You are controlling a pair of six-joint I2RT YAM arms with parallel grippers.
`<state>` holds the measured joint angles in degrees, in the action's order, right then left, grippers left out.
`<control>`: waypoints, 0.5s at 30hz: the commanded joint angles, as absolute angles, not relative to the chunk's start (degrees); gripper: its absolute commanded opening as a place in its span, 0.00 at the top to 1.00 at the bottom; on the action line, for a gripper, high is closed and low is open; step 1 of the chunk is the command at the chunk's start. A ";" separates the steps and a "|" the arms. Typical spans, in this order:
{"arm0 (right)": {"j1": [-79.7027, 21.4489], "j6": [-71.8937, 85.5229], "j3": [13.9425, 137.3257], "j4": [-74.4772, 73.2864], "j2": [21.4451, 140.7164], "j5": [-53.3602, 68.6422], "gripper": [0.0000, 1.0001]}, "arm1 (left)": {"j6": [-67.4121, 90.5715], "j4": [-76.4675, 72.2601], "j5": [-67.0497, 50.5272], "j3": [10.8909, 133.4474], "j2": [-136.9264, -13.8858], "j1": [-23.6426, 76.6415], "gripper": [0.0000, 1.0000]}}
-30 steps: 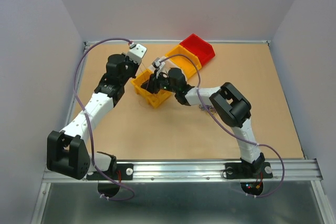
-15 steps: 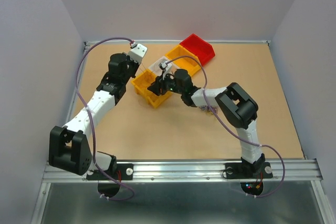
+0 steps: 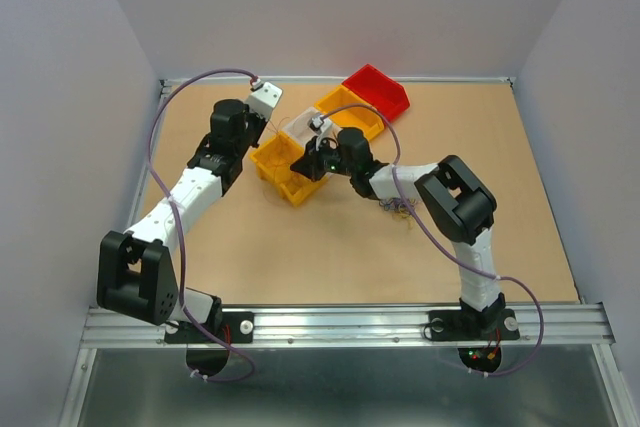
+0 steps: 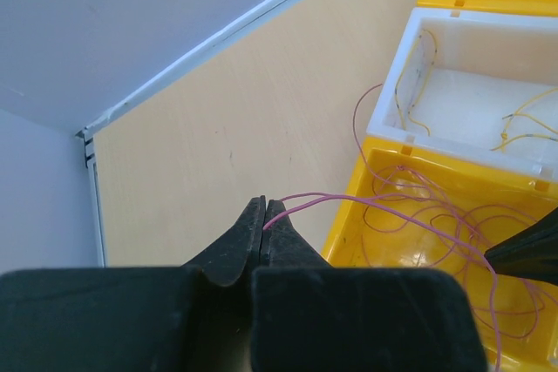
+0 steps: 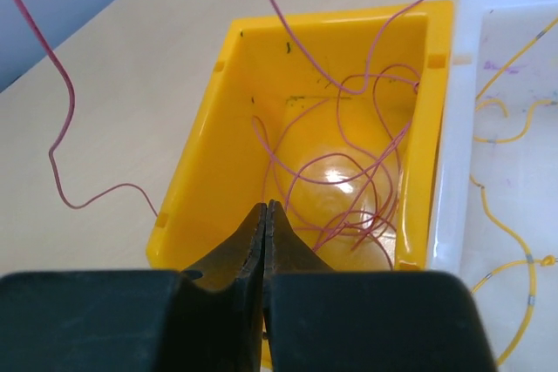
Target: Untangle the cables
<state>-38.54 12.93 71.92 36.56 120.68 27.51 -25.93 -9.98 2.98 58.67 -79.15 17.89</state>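
**Right arm shifts along the bins; both grippers closed**

Over the last second the right arm's wrist has slid a little to the right above the bins and its elbow has swung outward. The left arm has barely shifted. The right gripper point(image 5: 264, 208) now hangs over the near rim of the yellow bin point(image 5: 200, 172) with its jaws pressed together, and we cannot tell whether any strand is caught between them. The left gripper point(image 4: 264, 215) is clamped on the pink cable point(image 4: 331, 199) just outside that bin. The strand runs from its tips over the wall and joins loose loops on the bin floor. The white bin point(image 4: 391, 98) touches the yellow one and holds yellow cables point(image 5: 527, 280). A small tangle of cables point(image 3: 397, 207) lies on the table point(image 3: 300, 247), near the right forearm.
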 commanded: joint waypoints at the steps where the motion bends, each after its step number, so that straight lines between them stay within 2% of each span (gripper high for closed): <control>1: -38.58 11.17 74.10 35.07 121.03 30.41 0.99 | -26.37 -10.55 0.89 61.44 -78.40 17.84 1.00; 2: -38.58 10.47 72.79 35.16 120.68 30.24 0.99 | -26.37 -10.29 0.27 61.61 -78.31 17.84 1.00; 4: -38.58 9.93 71.64 35.24 118.49 28.22 0.81 | -26.37 -9.23 -2.00 62.05 -78.13 17.84 1.00; 6: -38.58 9.32 69.88 35.24 116.64 24.18 0.75 | -26.72 -7.13 -4.91 62.84 -77.52 17.93 1.00; 10: -38.24 9.23 68.82 33.06 112.08 13.03 0.72 | -28.12 -4.84 -9.75 62.49 -75.42 18.19 1.00; 15: -33.77 14.93 66.45 33.48 108.46 6.43 0.80 | -30.57 -1.94 -10.46 62.66 -72.69 18.54 1.00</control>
<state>-37.50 11.42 68.03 31.51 113.01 14.22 -27.99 -3.18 -7.77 60.10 -77.06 18.00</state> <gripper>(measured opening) 0.228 0.029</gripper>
